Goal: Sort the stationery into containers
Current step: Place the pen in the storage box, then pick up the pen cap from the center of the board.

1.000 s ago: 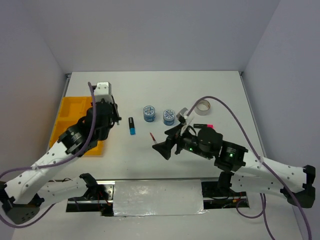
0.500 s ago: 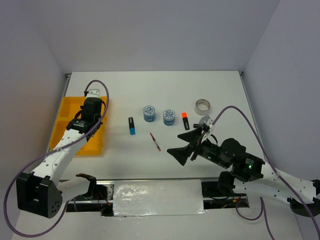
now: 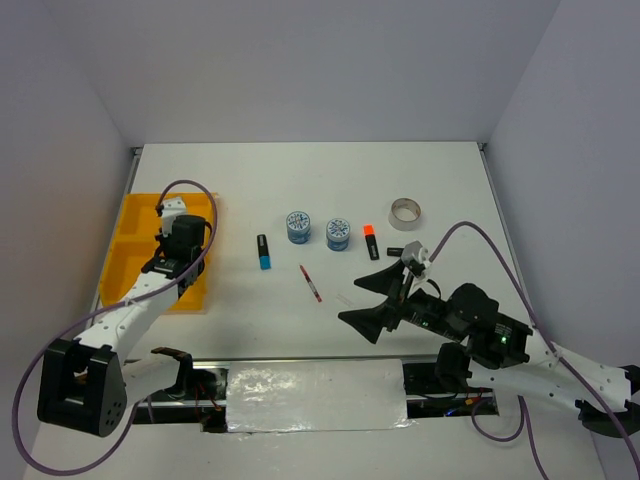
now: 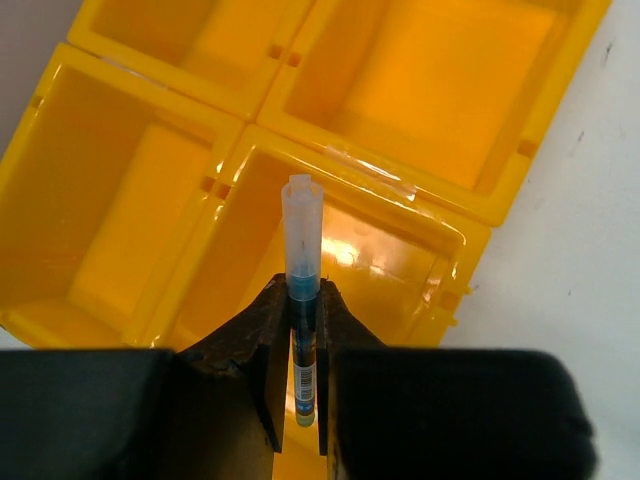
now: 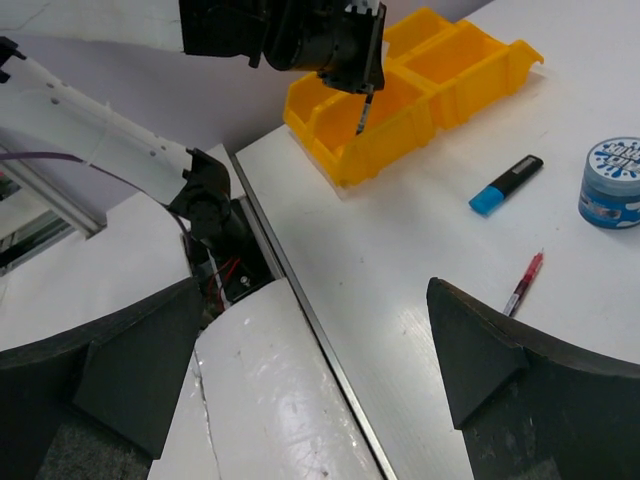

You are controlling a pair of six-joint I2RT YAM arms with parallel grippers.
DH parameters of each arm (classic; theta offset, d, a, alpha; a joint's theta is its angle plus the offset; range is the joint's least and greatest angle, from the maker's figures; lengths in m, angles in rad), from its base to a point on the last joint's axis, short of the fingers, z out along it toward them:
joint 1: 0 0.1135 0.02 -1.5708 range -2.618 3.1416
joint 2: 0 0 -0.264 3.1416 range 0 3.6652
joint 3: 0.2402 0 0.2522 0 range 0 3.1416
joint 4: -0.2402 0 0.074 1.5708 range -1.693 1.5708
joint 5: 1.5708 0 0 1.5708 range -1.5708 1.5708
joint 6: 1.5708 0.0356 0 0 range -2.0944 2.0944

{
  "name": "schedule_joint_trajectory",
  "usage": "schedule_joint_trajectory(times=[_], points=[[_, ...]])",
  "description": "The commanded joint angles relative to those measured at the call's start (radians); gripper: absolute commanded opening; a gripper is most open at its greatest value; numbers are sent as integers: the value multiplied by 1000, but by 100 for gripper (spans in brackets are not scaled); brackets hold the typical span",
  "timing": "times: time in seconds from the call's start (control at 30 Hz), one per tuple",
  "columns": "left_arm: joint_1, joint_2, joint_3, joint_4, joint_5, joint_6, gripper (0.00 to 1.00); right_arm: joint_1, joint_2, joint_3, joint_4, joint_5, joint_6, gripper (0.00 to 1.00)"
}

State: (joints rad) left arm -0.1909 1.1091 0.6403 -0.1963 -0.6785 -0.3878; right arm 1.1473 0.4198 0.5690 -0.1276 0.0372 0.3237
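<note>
While my left fingers (image 4: 268, 345) clamp the blue pen (image 4: 301, 250) above the yellow tray (image 4: 420, 90), its end pointing into the compartment directly beneath them, the blue highlighter (image 3: 264, 251), red pen (image 3: 311, 283) and two patterned jars (image 3: 298, 226) lie on the surface (image 3: 300, 180) between both arms. My right fingers (image 3: 378, 275) hang spread wide, gripping nothing, the red pen near their tips.

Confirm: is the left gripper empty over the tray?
No, the left gripper is shut on a blue pen held above the yellow tray.
</note>
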Motion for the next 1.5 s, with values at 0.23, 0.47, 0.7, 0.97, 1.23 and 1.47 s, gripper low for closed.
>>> schedule_joint_trajectory(times=[0.23, 0.47, 0.7, 0.97, 1.23, 1.47], points=[[5, -46, -96, 58, -73, -175, 4, 2, -55, -9, 42, -33, -49, 100], [7, -12, -96, 32, -79, -207, 21, 2, -42, -12, 54, -33, -48, 100], [14, 24, -74, -6, -95, -227, 41, 0, -23, -6, 62, -33, -46, 100], [22, -5, -19, -89, -102, -287, 55, 2, -13, -3, 63, -31, -43, 100], [22, -150, 289, -401, 20, -382, 99, -1, 98, -1, 31, 50, 9, 100], [22, -178, 490, -517, 488, -309, 99, -35, 396, 55, -27, 121, 52, 100]])
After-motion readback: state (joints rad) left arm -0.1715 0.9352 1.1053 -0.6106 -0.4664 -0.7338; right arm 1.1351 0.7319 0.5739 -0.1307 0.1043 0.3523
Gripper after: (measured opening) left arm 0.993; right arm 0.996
